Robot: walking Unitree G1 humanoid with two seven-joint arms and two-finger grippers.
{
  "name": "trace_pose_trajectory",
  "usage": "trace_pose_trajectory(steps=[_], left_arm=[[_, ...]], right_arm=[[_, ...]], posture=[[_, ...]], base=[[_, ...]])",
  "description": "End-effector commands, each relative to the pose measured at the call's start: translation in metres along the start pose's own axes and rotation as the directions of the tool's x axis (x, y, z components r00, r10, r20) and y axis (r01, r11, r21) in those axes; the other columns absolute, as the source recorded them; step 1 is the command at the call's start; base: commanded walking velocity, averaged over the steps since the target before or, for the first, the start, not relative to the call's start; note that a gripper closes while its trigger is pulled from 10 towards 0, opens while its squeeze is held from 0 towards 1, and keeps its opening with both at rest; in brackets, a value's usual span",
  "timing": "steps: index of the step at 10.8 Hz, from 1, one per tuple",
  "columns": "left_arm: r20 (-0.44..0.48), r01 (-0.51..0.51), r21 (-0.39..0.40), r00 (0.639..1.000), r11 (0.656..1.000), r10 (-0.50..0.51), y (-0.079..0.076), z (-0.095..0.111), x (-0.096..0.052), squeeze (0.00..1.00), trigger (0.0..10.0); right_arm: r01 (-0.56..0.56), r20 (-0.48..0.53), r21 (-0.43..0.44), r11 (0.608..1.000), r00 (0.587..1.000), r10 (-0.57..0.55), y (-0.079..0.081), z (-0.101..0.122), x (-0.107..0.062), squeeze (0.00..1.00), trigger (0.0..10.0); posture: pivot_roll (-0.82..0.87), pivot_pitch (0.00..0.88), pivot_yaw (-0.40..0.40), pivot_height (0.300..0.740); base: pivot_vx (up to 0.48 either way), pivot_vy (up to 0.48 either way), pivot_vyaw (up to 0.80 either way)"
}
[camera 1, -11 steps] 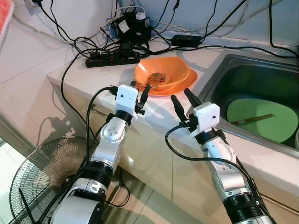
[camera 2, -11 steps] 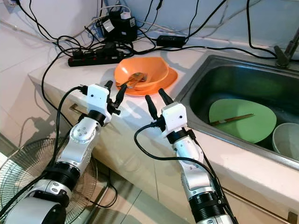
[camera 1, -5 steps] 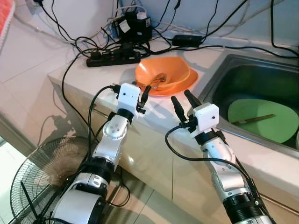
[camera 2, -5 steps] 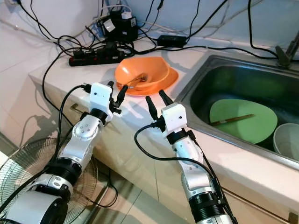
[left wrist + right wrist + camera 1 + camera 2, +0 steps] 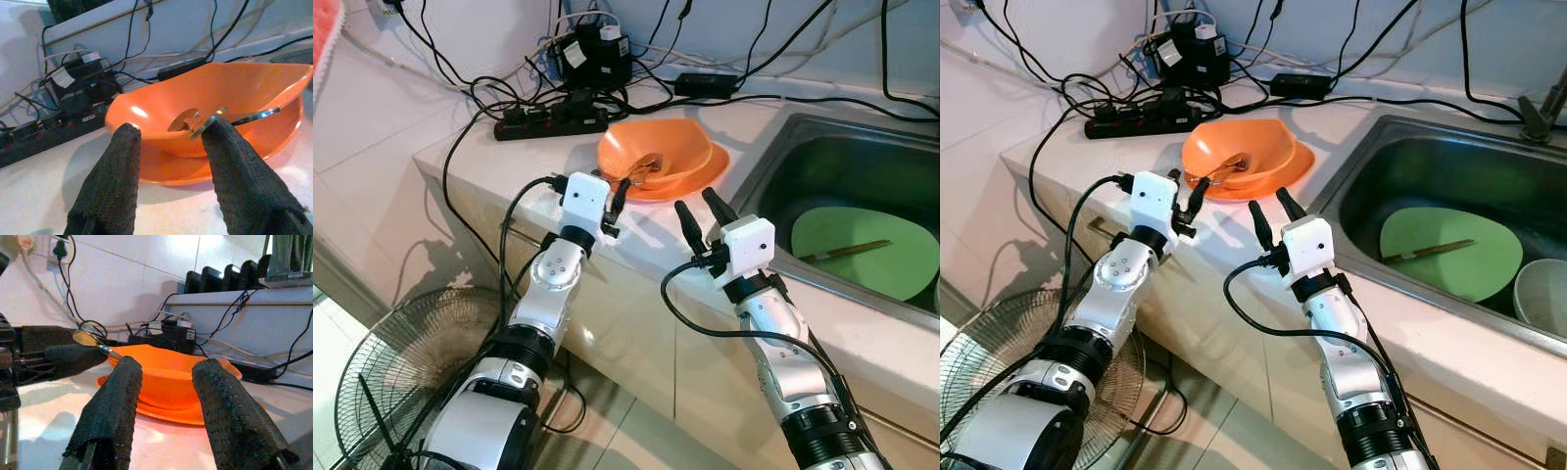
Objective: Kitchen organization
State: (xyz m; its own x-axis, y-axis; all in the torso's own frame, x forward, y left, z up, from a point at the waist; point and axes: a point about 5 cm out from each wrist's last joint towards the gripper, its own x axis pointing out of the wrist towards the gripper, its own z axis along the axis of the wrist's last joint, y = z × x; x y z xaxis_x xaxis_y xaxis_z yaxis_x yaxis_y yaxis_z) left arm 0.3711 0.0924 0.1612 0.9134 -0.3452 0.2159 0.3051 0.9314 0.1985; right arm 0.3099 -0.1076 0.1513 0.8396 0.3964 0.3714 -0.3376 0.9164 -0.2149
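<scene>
An orange bowl (image 5: 658, 152) sits on an orange plate (image 5: 713, 174) on the white counter, with a metal spoon (image 5: 641, 166) lying in it. The spoon's handle (image 5: 239, 117) sticks out over the near rim. My left gripper (image 5: 609, 183) is open at the bowl's near left rim. One of its fingertips (image 5: 217, 129) is right by the handle's end, and I cannot tell whether they touch. My right gripper (image 5: 695, 202) is open a short way in front of the plate, with nothing between its fingers (image 5: 124, 382).
A steel sink (image 5: 832, 147) to the right holds a green plate (image 5: 867, 245) with a chopstick (image 5: 842, 250) and a white bowl (image 5: 1542, 294). A power strip (image 5: 548, 122), chargers and tangled cables lie behind the bowl. A floor fan (image 5: 401, 362) stands at lower left.
My left gripper has edged a little closer to the bowl's rim and the spoon handle. The right gripper has hardly moved.
</scene>
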Motion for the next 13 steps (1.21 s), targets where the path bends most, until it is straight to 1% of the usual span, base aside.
trace_pose_trajectory(steps=[1,8,12,13], left_arm=[[0.000,0.018,0.012,1.000,1.000,-0.018,-0.001,0.000,0.001,0.00,10.0],[-0.007,0.056,0.025,0.998,0.998,-0.056,-0.006,0.002,0.004,0.00,10.0],[-0.014,0.115,0.040,0.993,0.993,-0.114,-0.015,0.001,0.005,0.00,10.0],[-0.005,0.106,0.045,0.994,0.993,-0.106,-0.015,0.002,0.006,0.00,10.0]], right_arm=[[-0.010,0.026,-0.009,1.000,1.000,0.011,0.002,0.004,0.005,0.00,10.0],[-0.008,0.022,-0.011,1.000,1.000,0.008,0.002,0.003,0.005,0.00,10.0],[-0.008,0.021,-0.011,1.000,1.000,0.008,0.002,0.002,0.005,0.00,10.0],[-0.007,0.021,-0.011,1.000,1.000,0.007,0.002,0.002,0.005,0.00,10.0]], posture=[[0.04,0.036,0.120,0.740],[0.04,0.033,0.121,0.740],[0.04,0.035,0.121,0.740],[0.04,0.033,0.122,0.740]], base=[[0.000,0.000,0.00],[0.000,0.000,0.00],[0.000,0.000,0.00],[0.000,0.000,0.00]])
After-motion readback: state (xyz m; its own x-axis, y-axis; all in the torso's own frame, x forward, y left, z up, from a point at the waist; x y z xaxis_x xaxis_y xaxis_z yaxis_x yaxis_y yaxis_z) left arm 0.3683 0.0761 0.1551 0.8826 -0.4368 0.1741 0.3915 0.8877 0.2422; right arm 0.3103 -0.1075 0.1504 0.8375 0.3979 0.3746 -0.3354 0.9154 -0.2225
